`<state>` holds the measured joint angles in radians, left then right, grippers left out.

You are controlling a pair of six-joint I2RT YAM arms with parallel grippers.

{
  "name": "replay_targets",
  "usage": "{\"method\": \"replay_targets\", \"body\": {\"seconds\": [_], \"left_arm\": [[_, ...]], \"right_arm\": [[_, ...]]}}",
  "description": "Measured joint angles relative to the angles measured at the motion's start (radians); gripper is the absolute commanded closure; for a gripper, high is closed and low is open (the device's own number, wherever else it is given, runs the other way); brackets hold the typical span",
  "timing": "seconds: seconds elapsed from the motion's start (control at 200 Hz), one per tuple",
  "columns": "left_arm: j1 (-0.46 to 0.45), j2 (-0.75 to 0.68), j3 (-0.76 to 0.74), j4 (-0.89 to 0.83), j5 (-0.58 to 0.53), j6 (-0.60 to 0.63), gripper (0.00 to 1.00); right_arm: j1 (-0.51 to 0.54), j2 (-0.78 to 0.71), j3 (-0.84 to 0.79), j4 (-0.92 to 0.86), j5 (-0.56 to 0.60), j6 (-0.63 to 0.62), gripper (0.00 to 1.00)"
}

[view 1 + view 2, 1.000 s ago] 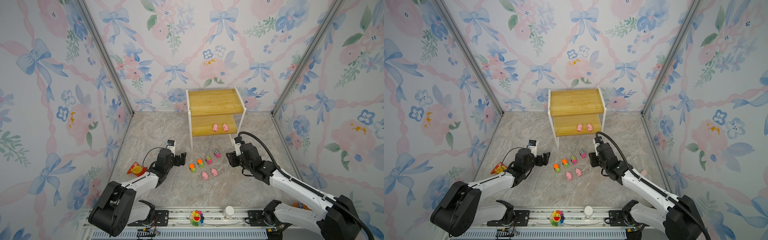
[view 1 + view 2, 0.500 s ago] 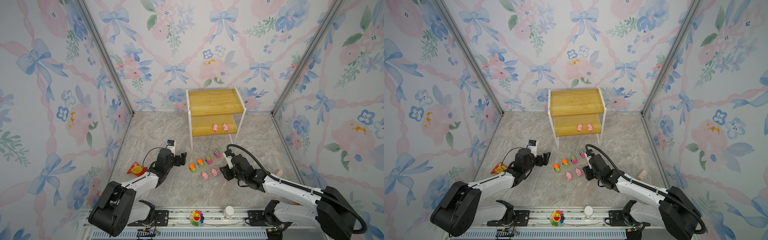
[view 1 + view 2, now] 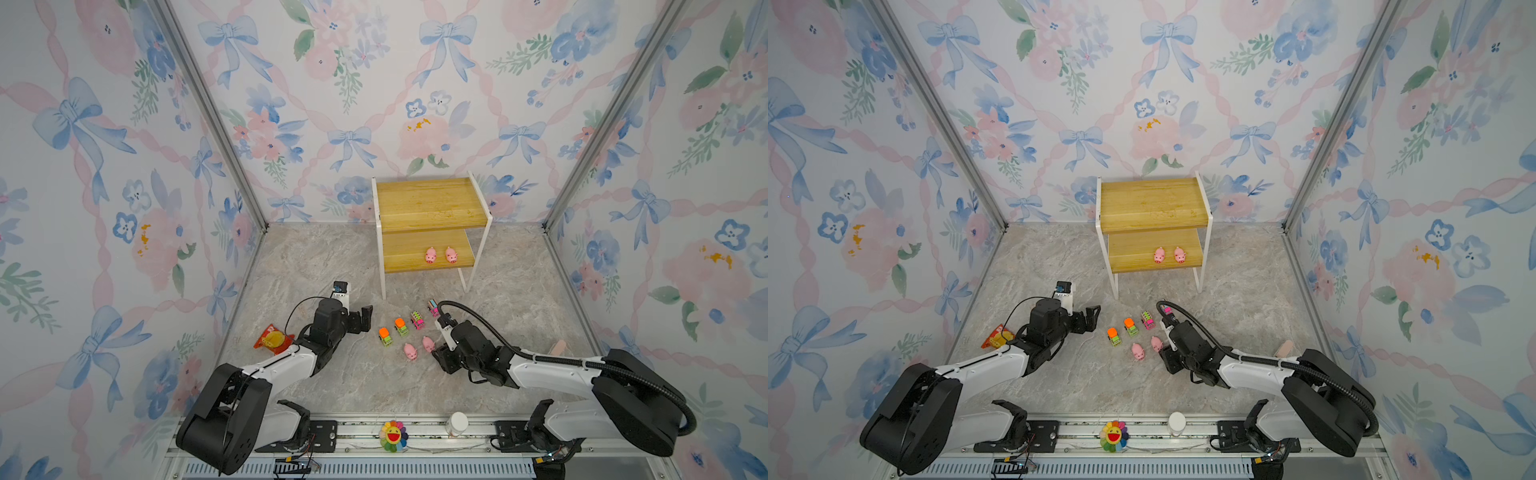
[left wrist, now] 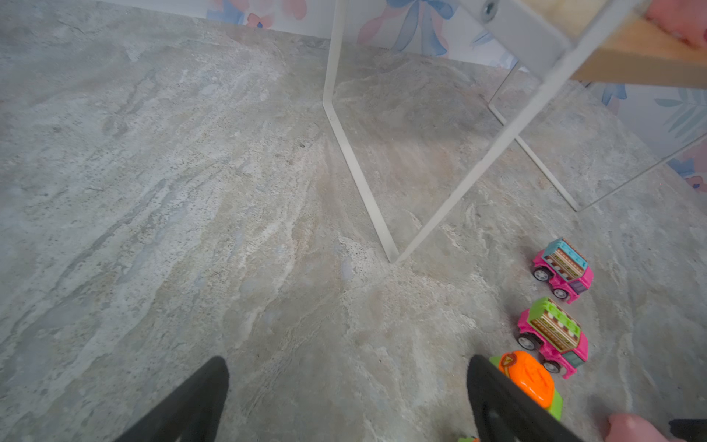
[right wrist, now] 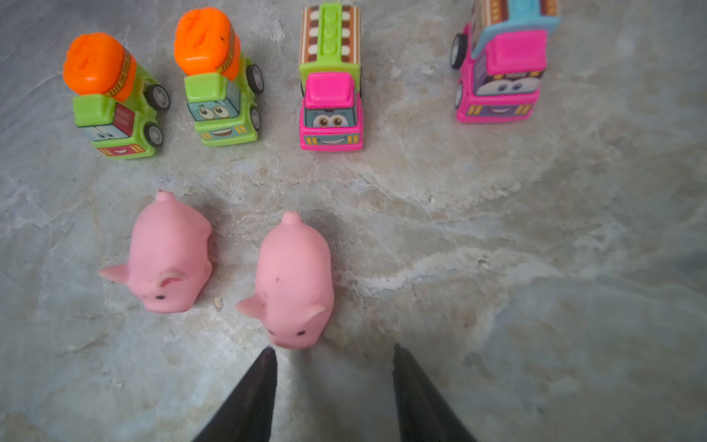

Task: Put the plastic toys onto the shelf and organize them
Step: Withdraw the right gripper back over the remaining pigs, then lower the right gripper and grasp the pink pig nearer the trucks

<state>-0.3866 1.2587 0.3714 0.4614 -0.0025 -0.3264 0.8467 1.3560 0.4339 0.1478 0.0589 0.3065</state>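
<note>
Right gripper [image 5: 333, 346], released and empty, has swung down from the shelf [image 3: 428, 199], whose lower board holds two pigs [image 3: 431, 254]. On the surface [image 5: 535, 268], before four cars [image 5: 331, 76], its jaws now face the nearest pig [image 5: 294, 283], likely the next pick.

Robot test cell, lab-built; not a lived-in room.

Landmark: small two-tier shelf [image 3: 430, 203], yellowish wooden boards on thin white metal legs.

- Behind it and out to either side: flat wall panels [image 3: 332, 104] papered with pink flowers and blue bows. They stand as three sides of a box.
- Where the panels meet: bare aluminium corner posts [image 3: 208, 112], rising on both sides of the shelf.
- Under it: grey marble-print floor sheet [image 3: 324, 266].
- In front of it, along the near edge: slotted aluminium rail [image 3: 357, 440]. Mounted there are a black-and-white left arm [image 3: 274, 365] and a matching right arm [image 3: 548, 370], wiring exposed at their bases.
</note>
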Motion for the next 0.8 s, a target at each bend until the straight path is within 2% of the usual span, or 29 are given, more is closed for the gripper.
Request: {"method": "replay_targets", "body": {"seconds": [0.65,0.795], "left_arm": [[0.0,-0.003,-0.003,0.0,0.0,0.0,0.02],[0.0,-0.003,-0.003,0.0,-0.001,0.0,0.02]], "right_arm": [[0.001,0.122,0.035,0.148,-0.029,0.0,0.48],[0.002,0.13,0.039,0.156,-0.027,0.002,0.55]]}}
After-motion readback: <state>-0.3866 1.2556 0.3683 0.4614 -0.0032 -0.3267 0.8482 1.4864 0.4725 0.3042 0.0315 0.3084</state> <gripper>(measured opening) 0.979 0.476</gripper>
